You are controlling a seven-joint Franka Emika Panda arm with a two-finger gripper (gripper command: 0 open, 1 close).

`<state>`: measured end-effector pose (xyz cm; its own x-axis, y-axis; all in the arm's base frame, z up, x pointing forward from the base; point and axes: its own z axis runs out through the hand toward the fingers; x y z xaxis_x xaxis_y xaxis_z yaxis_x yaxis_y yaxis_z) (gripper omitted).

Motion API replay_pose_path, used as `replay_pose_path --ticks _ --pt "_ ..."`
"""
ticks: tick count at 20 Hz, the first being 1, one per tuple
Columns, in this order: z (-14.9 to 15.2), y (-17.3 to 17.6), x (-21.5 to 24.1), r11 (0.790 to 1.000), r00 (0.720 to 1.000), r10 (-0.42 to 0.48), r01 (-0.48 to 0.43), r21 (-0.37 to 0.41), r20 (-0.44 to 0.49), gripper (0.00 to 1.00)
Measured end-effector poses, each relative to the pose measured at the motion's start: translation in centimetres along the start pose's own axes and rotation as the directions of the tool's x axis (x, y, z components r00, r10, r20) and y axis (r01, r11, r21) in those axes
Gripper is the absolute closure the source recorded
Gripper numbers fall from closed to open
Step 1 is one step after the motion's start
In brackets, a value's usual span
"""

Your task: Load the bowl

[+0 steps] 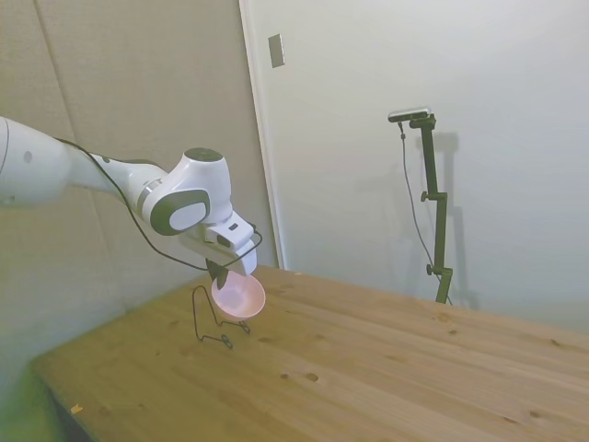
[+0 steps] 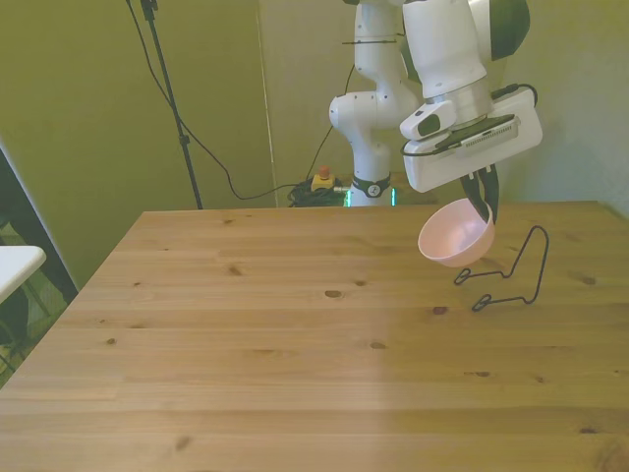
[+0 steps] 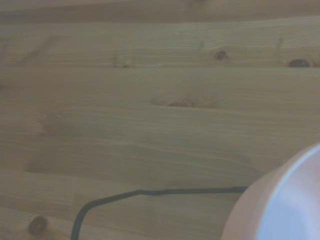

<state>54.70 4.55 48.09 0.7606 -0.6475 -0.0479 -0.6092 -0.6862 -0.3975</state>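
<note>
Bowl [image 2: 455, 235] is off the desk [image 2: 295, 344], tilted, hanging from the pincer [image 2: 483, 202], which is clenched on its rim. It sits over the wire rack [image 2: 511, 275] near the desk's far edge, at the front view's right. Your step, as I read it: seat the bowl in the rack. Lower slowly, keep the tilt matched to the upright loop, and release only once the wire takes the weight. No brands, labels or writing legible anywhere.
</note>
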Motion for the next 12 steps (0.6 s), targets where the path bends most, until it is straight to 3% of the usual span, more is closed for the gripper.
replay_pose_path --ticks 6,12 --pt "2.4 0.7 -1.1 0.996 0.999 -0.023 0.02 0.092 0.037 1.0" --pt "3.2 1.1 -1.4 0.972 0.994 -0.066 0.045 0.232 0.084 1.0"
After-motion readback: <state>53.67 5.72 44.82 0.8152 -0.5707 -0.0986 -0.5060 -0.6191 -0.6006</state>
